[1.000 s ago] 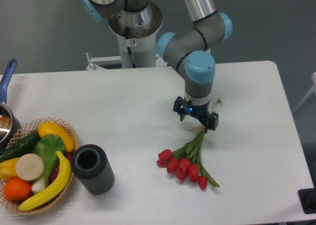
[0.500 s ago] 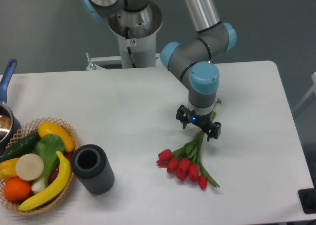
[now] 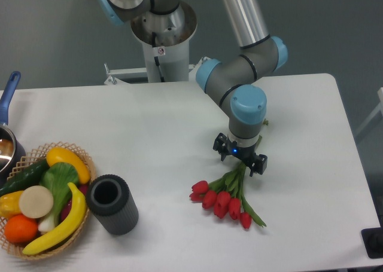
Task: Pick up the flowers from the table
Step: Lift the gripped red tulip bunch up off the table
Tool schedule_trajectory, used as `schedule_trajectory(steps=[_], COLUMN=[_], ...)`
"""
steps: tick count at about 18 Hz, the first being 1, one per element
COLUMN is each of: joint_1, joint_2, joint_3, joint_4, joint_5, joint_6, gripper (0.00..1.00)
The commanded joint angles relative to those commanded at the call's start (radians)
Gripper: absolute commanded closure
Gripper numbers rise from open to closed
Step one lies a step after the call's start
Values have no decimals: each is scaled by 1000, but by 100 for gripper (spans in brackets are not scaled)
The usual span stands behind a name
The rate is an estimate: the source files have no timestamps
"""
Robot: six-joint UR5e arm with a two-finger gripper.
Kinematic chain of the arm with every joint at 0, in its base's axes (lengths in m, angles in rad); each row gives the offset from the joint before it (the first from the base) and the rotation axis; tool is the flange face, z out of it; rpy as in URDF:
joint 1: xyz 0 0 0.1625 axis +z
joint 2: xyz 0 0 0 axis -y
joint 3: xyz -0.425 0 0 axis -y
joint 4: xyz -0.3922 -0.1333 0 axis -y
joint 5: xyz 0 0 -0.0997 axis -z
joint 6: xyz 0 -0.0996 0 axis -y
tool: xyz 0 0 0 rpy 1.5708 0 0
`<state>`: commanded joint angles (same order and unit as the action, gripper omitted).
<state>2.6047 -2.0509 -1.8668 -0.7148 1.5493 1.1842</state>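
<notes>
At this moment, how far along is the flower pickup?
Approach looks done: the tool sits low over the stems of the flowers. In hand: the grasp, though the jaws are still open. Left: the lift, since the red buds lie on the table.

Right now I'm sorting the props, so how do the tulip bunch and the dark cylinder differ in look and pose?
The tulip bunch is red and green and lies flat; the dark cylinder is grey-black and stands upright, open-topped. The tulip bunch sits under the end effector; the dark cylinder stands beside the fruit basket. Both rest on the white table.
</notes>
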Motion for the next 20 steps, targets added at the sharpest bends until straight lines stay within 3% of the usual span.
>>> schedule_trajectory(steps=[1, 5, 13, 17, 20], joint_1=[0, 2, 38, 87, 84], joint_2=[5, 15, 124, 153, 161], joint_3=[-2, -6, 9, 25, 57], joint_4=[-2, -3, -14, -49, -87], joint_5=[-2, 0, -32, -26, -26], joint_6=[6, -1, -11, -6, 5], gripper=[100, 100, 100, 100, 100])
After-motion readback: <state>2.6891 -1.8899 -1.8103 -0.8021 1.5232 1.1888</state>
